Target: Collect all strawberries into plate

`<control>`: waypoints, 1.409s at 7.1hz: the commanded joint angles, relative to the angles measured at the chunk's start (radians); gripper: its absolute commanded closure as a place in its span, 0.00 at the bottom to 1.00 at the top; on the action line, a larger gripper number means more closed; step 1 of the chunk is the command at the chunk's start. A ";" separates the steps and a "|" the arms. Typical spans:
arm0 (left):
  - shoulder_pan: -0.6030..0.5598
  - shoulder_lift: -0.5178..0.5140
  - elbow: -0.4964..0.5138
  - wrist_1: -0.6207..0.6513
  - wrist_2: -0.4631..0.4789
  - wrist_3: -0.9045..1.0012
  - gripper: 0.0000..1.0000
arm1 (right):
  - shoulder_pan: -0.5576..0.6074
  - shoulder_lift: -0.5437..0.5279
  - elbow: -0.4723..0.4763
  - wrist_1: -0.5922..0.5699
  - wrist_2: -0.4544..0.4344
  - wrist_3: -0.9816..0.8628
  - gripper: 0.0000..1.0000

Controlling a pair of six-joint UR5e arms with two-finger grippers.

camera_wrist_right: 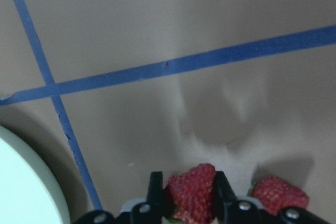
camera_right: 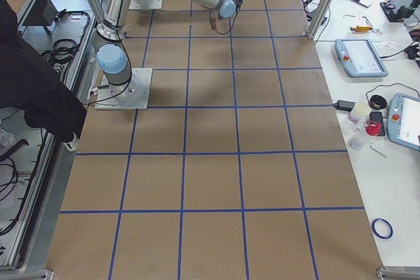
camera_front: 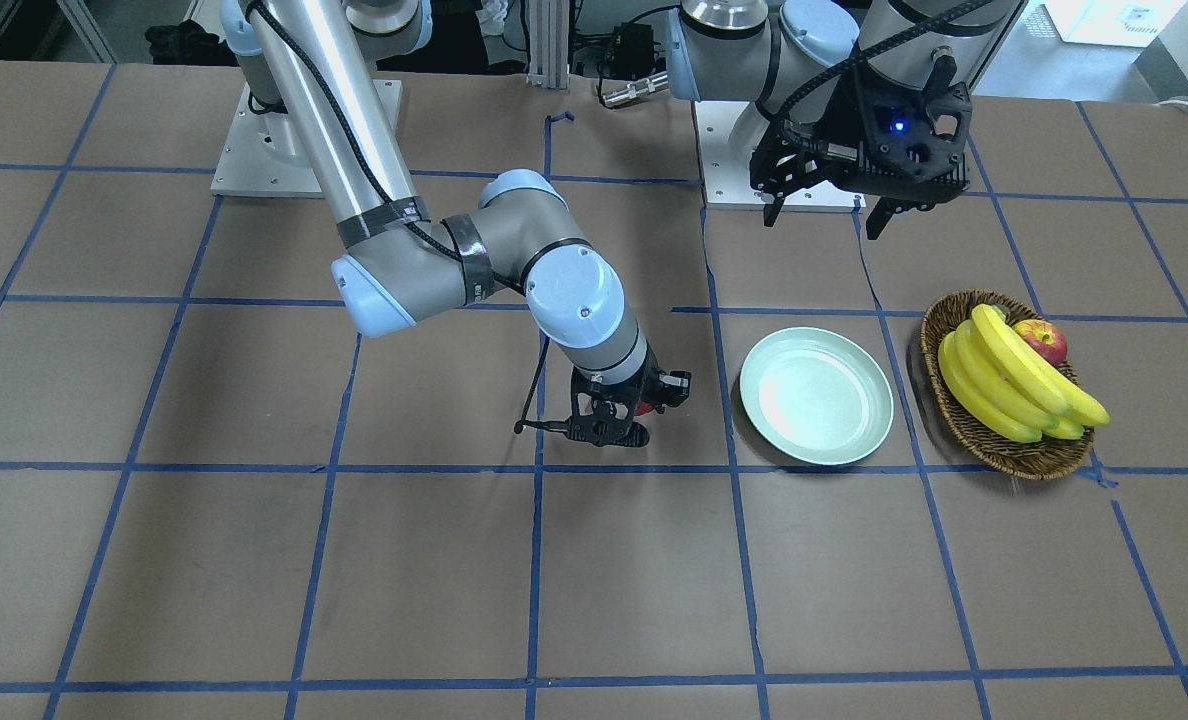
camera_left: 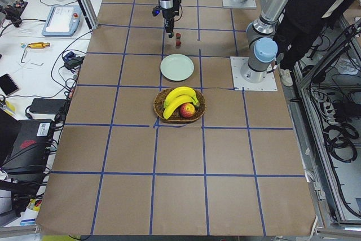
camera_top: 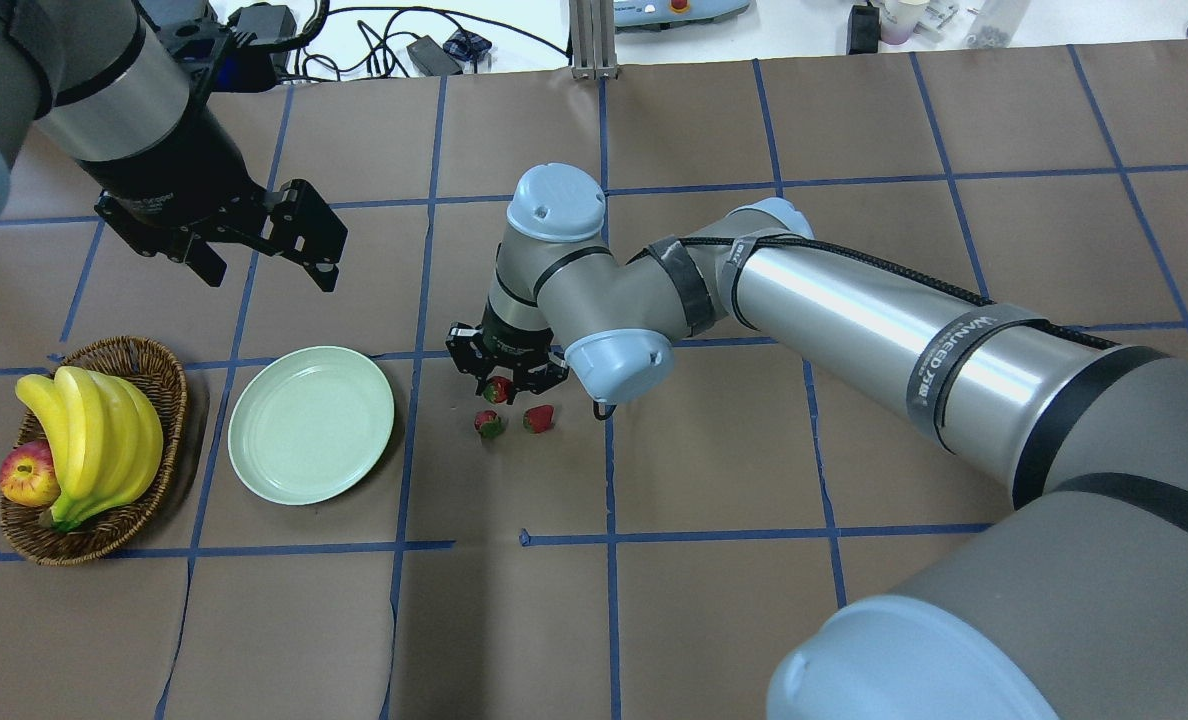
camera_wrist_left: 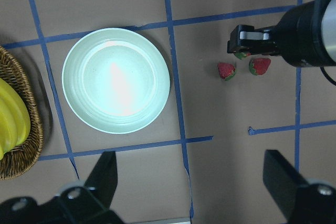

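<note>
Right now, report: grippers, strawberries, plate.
Right gripper shut on one strawberry. Left gripper open, above the table. Two strawberries loose beside the held one; plate empty. Nothing between them and plate.

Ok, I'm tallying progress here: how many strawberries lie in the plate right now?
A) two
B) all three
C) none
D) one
C: the plate is bare; one strawberry and a second strawberry lie on the table apart from it, and the third strawberry is pinched in the right claw, not yet over the plate.
</note>
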 commanded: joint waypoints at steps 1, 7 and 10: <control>0.000 0.000 -0.001 0.000 0.000 0.000 0.00 | 0.005 -0.005 0.019 -0.008 -0.013 0.000 0.23; 0.000 0.002 0.001 0.000 0.002 0.000 0.00 | -0.022 -0.130 -0.073 0.082 -0.182 -0.009 0.00; 0.000 0.003 0.001 0.000 0.002 0.000 0.00 | -0.224 -0.348 -0.059 0.396 -0.231 -0.193 0.00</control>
